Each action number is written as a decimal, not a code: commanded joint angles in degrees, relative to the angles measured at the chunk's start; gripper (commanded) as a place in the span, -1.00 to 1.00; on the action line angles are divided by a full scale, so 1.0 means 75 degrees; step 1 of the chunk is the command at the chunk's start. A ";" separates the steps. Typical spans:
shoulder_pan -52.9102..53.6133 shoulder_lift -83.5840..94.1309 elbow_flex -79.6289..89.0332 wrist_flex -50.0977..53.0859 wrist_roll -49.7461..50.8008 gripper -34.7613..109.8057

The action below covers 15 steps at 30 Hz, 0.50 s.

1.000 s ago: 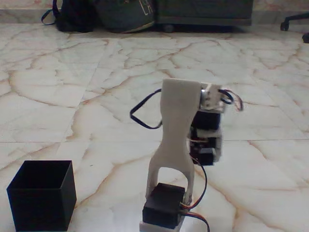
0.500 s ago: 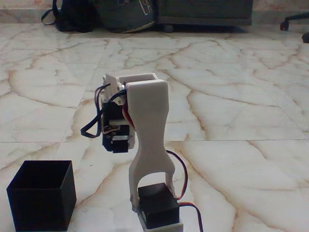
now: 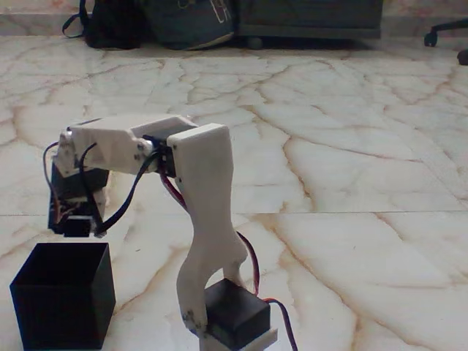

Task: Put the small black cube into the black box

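Observation:
The black box [image 3: 62, 307] stands at the lower left of the fixed view on the marble floor, its square top open. The white arm reaches left from its base, and its gripper [image 3: 73, 223] hangs pointing down just above the box's rear rim. The wrist's dark servo blocks hide the fingers, so whether they are open or shut is unclear. The small black cube is hidden; nothing I can tell apart as it shows at the gripper, in the box or on the floor.
The arm's base [image 3: 230, 318] sits at the bottom centre, right of the box. Dark bags [image 3: 146, 22] and low furniture [image 3: 307, 18] line the far wall, with a chair's base [image 3: 446, 33] at the far right. Bare marble floor [image 3: 351, 146] spreads between.
The arm has swung from right of its base across to the left, carrying the wrist and gripper over the black box. The box has stayed in place.

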 commanded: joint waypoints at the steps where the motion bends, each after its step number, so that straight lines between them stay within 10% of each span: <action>1: -0.0387 -0.0059 0.0000 -0.0176 0.0328 -0.50; 15: 0.0586 0.0363 0.0809 -0.1078 -0.0387 -0.42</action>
